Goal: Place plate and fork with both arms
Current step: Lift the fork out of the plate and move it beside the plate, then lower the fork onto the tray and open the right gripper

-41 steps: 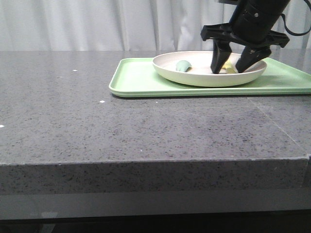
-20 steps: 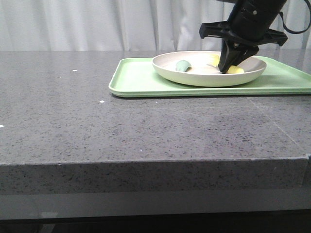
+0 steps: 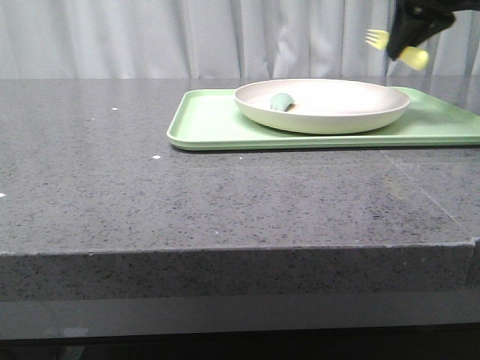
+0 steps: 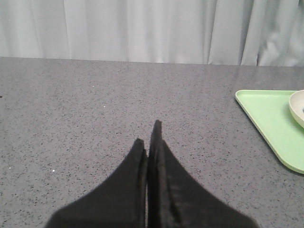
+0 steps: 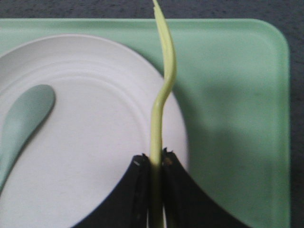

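Since the earlier frames the right gripper [image 3: 411, 34] has risen out of the large round off-white plate [image 3: 322, 105] and now sits high at the upper right of the front view, carrying the small pale-yellow plastic fork [image 3: 396, 46] clear above the plate's right rim; the fork's tines point left and it is lifted well off the dish. Going left to right, the grey speckled stone table [image 3: 150, 187] lies bare at the left, where the left gripper [image 4: 151, 142] hovers high over it with its black fingers pressed together on nothing. Next comes the flat rectangular light-green tray [image 3: 210, 124], with the plate resting on it. Inside the plate, toward its left side, lies a dull blue-green spoon-like utensil [image 3: 282, 101]. In the right wrist view the right gripper's jaws are clamped tight on the fork's handle, its curved shaft reaching out over the plate's edge and the tray beyond.
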`<state>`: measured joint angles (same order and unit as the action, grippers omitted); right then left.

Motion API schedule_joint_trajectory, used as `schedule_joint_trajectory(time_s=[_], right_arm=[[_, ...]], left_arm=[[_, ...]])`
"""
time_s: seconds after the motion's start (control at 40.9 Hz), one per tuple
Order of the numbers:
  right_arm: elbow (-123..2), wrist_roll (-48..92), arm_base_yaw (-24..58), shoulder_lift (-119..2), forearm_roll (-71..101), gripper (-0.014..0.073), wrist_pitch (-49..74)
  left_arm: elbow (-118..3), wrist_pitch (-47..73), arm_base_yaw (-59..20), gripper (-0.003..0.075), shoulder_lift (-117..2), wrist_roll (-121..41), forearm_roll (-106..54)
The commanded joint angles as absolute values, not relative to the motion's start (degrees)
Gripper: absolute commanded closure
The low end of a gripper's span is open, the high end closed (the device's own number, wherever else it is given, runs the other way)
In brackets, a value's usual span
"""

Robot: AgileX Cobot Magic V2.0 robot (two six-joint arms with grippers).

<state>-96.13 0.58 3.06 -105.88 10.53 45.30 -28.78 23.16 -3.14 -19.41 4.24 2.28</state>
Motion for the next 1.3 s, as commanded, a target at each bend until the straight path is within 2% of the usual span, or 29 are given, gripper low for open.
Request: schedule_joint_trajectory(time_s=[0.0,0.539,0.783,1.004,1.273], right_arm=[[-98.0,0.7,0.7,-103.2,10.4,0.0642,44.6],[-98.0,1.6,-0.4,-110.1,7.6,0.063,46.8],[-98.0,1.6,-0.5,-110.1,7.6,0.043,47.1],[-98.0,1.5,-0.6,-108.2,7.6,0.0293,46.9],[-98.0,1.5,-0.6,-100.6,7.6,0.0286,46.3]], left_arm=[[-30.4,18.6,-3.1,0.0738,-19.8,4.4,1.9],[-30.4,18.6,-3.1,0.0738,-19.8,4.4,1.9],[-30.4,18.6,-3.1,0.0738,-19.8,4.4,1.9],[-30.4,18.6,-3.1,0.0738,-19.8,4.4,1.9],[-30.4,18.6,-3.1,0.0738,-19.8,4.4,1.9]])
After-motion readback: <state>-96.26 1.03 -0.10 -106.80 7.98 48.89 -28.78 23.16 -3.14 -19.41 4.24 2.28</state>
